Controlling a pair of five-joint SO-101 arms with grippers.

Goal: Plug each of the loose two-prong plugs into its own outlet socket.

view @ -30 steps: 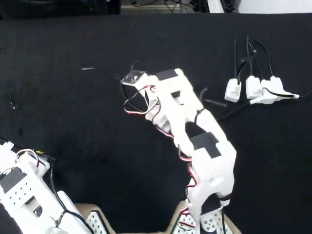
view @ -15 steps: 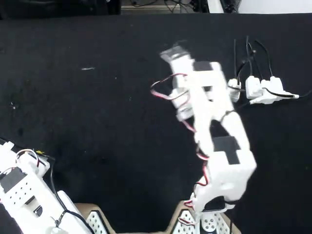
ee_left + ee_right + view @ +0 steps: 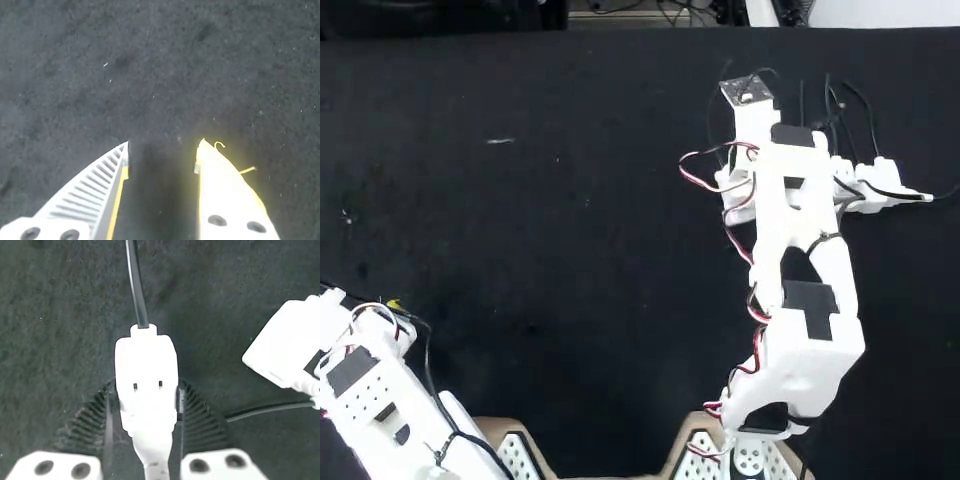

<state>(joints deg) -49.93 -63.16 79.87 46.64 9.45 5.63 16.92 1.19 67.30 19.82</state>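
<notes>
My right gripper [image 3: 146, 390] is shut on a white plug [image 3: 149, 445] with ribbed fingers [image 3: 192, 415] on both sides. The plug sits right against a white outlet socket [image 3: 145, 360] that has two slots and a black cable [image 3: 136, 285] leaving its far end. I cannot tell where plug and socket part. A second white socket [image 3: 285, 352] lies beside it. In the high view my right arm [image 3: 790, 200] stretches over the socket cluster [image 3: 880, 178] at the back right. My left gripper [image 3: 163, 145] is open above bare black mat, and its arm [image 3: 360, 390] sits at the front left corner.
Black cables [image 3: 840, 100] run from the sockets toward the table's back edge, and one more [image 3: 270, 410] crosses beside my right fingers. The black mat [image 3: 520, 220] spreads wide across the left and middle.
My right arm has swung from the table's middle to the back right and now covers the nearest socket. The left arm has barely shifted.
</notes>
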